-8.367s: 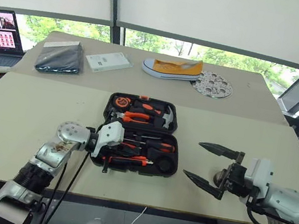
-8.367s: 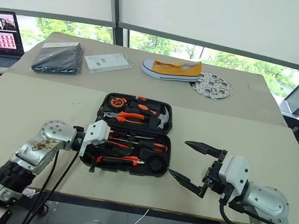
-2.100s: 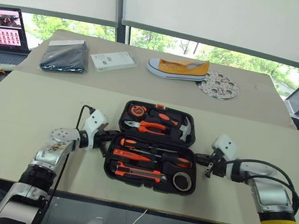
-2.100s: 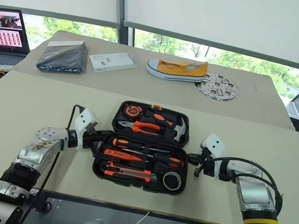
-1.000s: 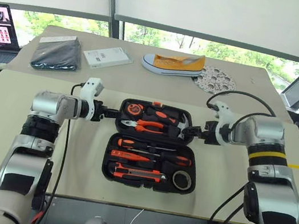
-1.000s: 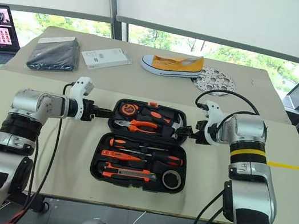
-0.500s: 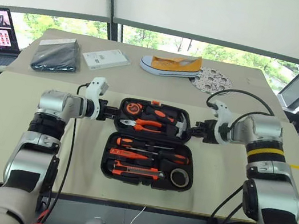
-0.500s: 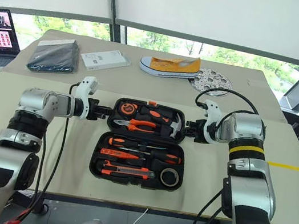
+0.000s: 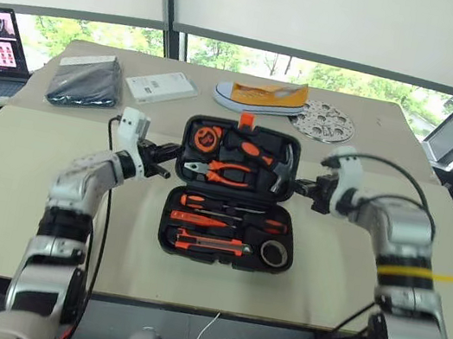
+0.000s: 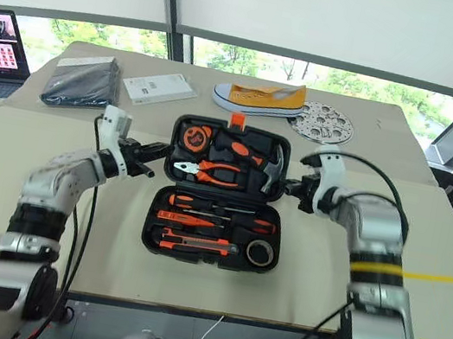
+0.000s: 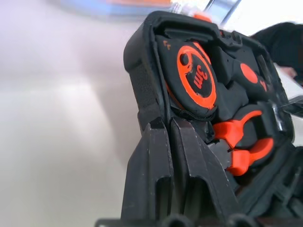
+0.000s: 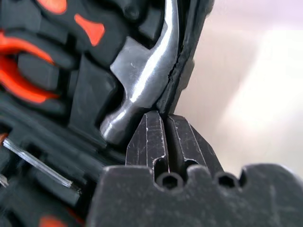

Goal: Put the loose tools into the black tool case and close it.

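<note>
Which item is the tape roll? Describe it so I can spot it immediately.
Find the open black tool case at the table's middle. In its near half, at the corner by the robot's right arm, sits the tape roll: a small dark ring, unlike the long orange-handled tools beside it.

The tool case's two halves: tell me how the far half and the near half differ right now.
The far half is tilted up off the table, the left gripper and right gripper shut against its side edges; the near half lies flat. The far half holds the tape measure, pliers and hammer; the near half holds screwdrivers, the utility knife and tape roll. Both are black moulded plastic.
</note>
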`<state>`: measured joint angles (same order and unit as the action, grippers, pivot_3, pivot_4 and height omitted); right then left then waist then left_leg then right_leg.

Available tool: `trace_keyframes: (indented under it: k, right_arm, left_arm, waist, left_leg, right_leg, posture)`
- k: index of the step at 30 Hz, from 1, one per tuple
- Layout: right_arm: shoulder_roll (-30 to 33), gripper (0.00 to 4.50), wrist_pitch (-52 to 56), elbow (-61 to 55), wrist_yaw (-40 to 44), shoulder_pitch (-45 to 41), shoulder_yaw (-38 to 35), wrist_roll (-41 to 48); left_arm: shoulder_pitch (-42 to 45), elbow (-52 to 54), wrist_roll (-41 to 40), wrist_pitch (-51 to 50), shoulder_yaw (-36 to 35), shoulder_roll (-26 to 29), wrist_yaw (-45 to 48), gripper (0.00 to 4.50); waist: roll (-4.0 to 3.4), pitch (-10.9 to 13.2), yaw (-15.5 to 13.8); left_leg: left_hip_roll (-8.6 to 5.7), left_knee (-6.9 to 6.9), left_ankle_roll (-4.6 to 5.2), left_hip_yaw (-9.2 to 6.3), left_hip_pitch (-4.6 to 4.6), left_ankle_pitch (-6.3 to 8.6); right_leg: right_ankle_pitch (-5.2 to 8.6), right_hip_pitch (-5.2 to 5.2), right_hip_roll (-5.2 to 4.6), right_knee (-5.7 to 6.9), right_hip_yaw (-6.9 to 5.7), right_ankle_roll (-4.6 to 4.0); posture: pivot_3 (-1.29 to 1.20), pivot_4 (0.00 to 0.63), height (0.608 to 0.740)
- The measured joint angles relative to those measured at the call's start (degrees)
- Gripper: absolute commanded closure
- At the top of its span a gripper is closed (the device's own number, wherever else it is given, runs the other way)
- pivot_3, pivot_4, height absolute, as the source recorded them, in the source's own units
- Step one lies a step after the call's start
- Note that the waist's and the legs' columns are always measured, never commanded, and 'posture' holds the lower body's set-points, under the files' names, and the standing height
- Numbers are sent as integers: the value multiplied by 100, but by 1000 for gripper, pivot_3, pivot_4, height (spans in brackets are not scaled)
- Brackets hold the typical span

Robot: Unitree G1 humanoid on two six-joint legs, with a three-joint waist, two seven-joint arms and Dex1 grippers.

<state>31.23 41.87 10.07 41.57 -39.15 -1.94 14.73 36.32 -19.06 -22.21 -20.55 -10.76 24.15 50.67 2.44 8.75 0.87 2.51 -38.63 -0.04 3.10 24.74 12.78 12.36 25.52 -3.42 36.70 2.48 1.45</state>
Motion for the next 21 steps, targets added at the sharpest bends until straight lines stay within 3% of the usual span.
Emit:
trace_keyframes:
  k: [5,8,9,12,13,18,20,21]
  right_arm:
    - [127,4459,-1142,-1032,-130,1179,-124,-180]
    - [229,4459,-2527,-1370,-244,1996,-107,-561]
    - [400,4459,-3595,-1367,-372,2442,-25,-963]
    - [653,4459,-5318,-1155,-665,3077,102,-1588]
    - [721,3753,-5854,-1024,-731,3249,117,-1733]
    - [1010,2219,-6667,-188,-891,3866,-31,-2060]
    - [1011,1486,-6724,-111,-941,4058,-186,-2016]
    - [1020,1486,-6766,-150,-944,4136,-295,-1964]
  left_arm:
    - [-801,351,211,1651,189,67,696,4500]
    - [-1151,487,421,2716,289,175,966,4500]
    - [-1329,497,546,3299,373,266,1078,4500]
    - [-1755,541,595,3978,441,432,1350,4500]
    - [-1919,630,550,4044,466,543,1460,4154]
    - [-2527,617,513,3938,451,986,1577,2600]
    - [-2563,406,550,3907,364,1107,1442,2537]
    - [-2538,243,564,3880,283,1212,1346,2537]
  waist:
    - [0,0,-37]
    - [0,-1,-73]
    - [-2,-2,-87]
    - [-9,-7,-83]
    - [-9,-7,-67]
    - [-8,-6,-11]
    - [-8,-6,-9]
    - [-9,-6,0]
  left_leg:
    - [1,-7,15,3,9,15]
    - [0,-9,20,6,-10,18]
    - [-1,-8,20,7,-17,19]
    - [0,-5,25,17,-70,23]
    - [3,-5,25,18,-98,23]
    - [18,-10,29,31,-152,17]
    - [27,-11,28,34,-156,12]
    - [31,-11,28,34,-163,11]
  right_leg:
    - [-2,-10,-1,-63,-4,6]
    - [-1,-33,-2,-74,-4,8]
    - [-2,-40,-3,-78,-4,10]
    - [3,-87,-4,-82,1,15]
    - [4,-115,-2,-83,0,14]
    - [56,-144,-1,-63,9,1]
    - [46,-138,5,-52,9,-10]
    - [44,-138,11,-47,9,-14]
  posture:
    - [0,150,740]
    - [0,150,740]
    - [0,150,740]
    - [0,150,740]
    - [0,150,740]
    - [0,150,740]
    - [0,150,740]
    - [0,150,740]
